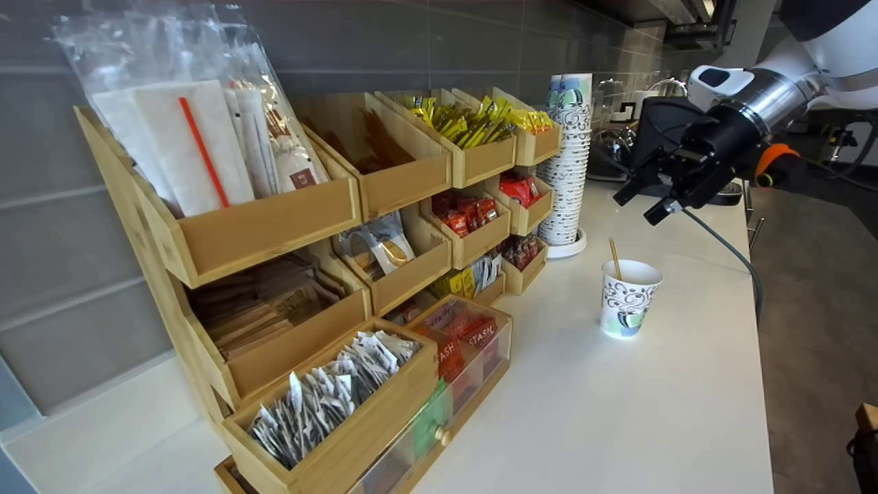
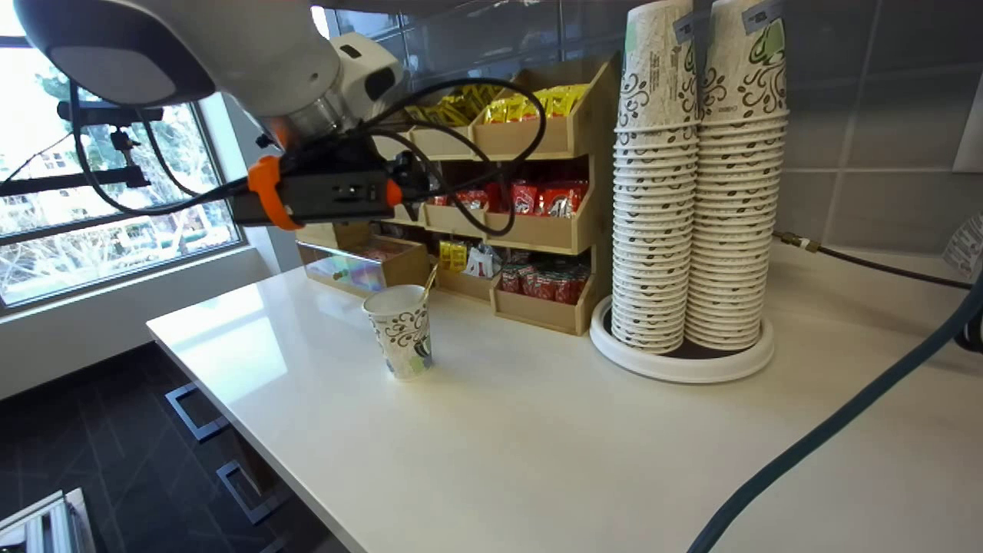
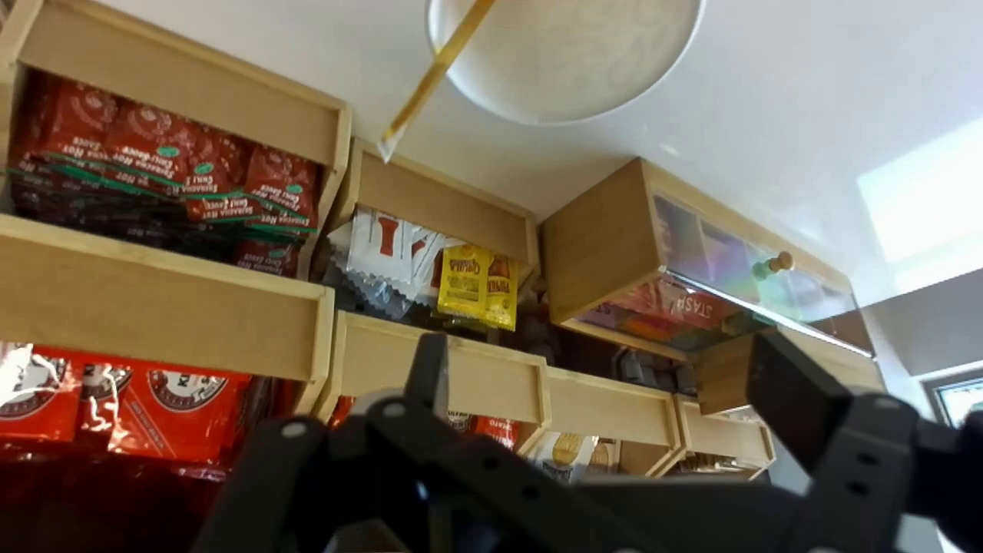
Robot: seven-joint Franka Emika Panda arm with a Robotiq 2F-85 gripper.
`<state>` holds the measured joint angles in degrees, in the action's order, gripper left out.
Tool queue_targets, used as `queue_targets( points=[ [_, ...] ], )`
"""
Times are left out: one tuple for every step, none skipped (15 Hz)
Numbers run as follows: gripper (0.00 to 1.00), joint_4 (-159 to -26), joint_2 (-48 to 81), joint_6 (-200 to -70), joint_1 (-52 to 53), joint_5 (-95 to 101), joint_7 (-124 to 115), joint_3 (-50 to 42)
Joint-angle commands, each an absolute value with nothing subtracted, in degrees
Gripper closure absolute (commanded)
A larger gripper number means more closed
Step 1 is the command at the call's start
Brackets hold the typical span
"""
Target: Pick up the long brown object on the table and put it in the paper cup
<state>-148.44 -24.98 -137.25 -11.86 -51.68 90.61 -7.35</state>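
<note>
Wooden stick (image 1: 615, 259) leans in paper cup (image 1: 627, 306); gripper (image 1: 638, 208) empty, jaws apart, so retreat should run upward, slow, brushing neither.

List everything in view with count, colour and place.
Countertop: one, white, across both exterior views
Rack: one, light wood, on countertop
Condiment packets: many, yellow and red, in rack
Thin packets: many, mostly white, rack front
Clear bags: count unclear, transparent, rack's top tier
Round tray: one, white, on countertop
Cup stacks: two, patterned white, on tray
Paper cup: one, patterned white, on countertop
Wooden stick: one, light brown, tilted in cup
Window: one, grey-framed, background
Robot arm: one, white and black, above countertop
Gripper: one, black, open, higher than cup
</note>
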Motion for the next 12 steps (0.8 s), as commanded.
queue_targets(
  points=[
    [0.00,-151.0,-29.6,-136.4,-12.3,-41.5,78.5,-7.3],
    [0.00,-151.1,-30.2,-135.7,-12.0,-39.3,76.2,-7.8],
    [0.00,-151.3,-30.7,-135.2,-11.7,-37.0,73.7,-8.2],
    [0.00,-151.5,-31.3,-134.5,-11.4,-35.2,71.8,-8.7],
    [0.00,-151.6,-31.9,-133.8,-11.1,-33.4,69.7,-9.1],
    [0.00,-151.6,-32.5,-132.8,-11.0,-31.3,67.5,-9.2],
    [0.00,-151.6,-33.2,-132.0,-10.7,-29.6,65.7,-9.5],
    [0.00,-151.6,-33.9,-131.1,-10.3,-28.1,64.2,-9.9],
    [0.00,-151.7,-34.6,-130.6,-10.0,-26.7,62.8,-10.3],
    [0.00,-151.9,-35.2,-130.7,-9.6,-25.3,61.8,-10.6],
    [0.00,-151.9,-35.6,-130.9,-9.3,-24.2,60.9,-10.8],
    [0.00,-150.4,-32.8,-132.1,-7.4,-25.4,62.7,-12.6]
  ],
)
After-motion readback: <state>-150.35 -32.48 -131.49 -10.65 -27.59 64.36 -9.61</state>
